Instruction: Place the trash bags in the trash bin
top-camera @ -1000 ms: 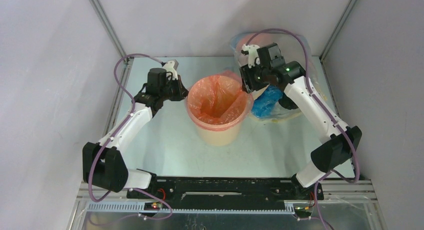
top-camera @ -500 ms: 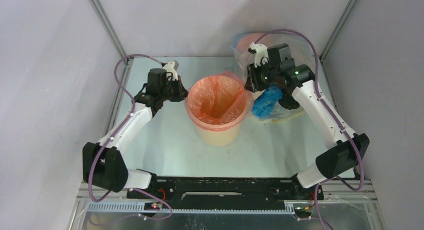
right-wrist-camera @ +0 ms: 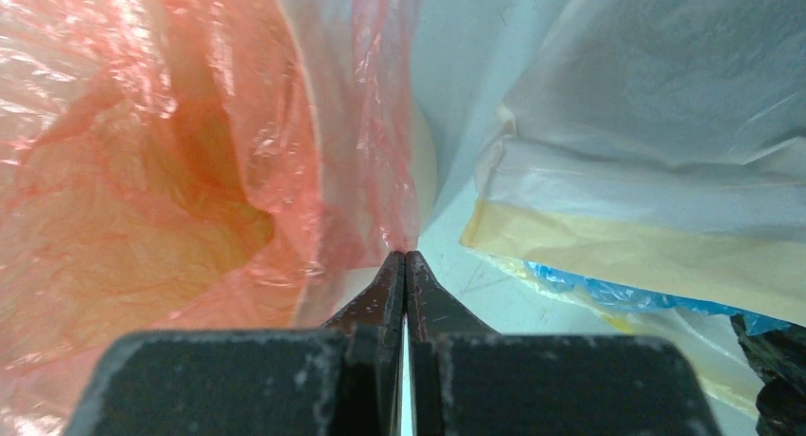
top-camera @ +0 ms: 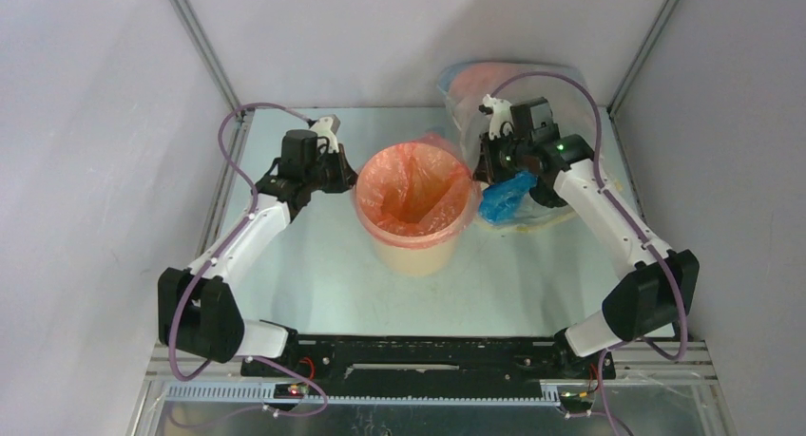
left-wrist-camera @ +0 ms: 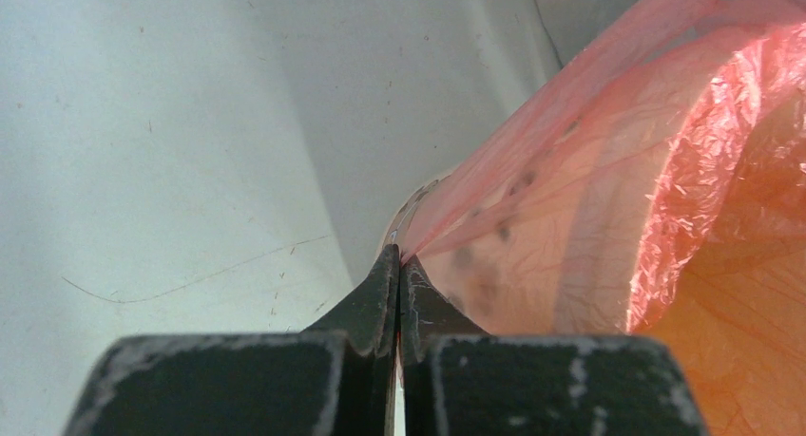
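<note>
Bin (top-camera: 415,254) upright, mouth apparently upward

Free worktop (top-camera: 314,274) lay in front and to the left of the trash bin (top-camera: 418,254), its mouth open from above, whereas the left end effector (top-camera: 349,180) and right end effector (top-camera: 476,171), each clamped on the orange trash bag (top-camera: 415,197), flanked the rim, and heaped bags (top-camera: 508,195) blocked the right rear corner.

2 white arms (top-camera: 242,241) with black joints (top-camera: 204,317), purple cables (top-camera: 222,130), scuffed black gripper fingers (left-wrist-camera: 371,308), 1 green light (top-camera: 561,146).
</note>
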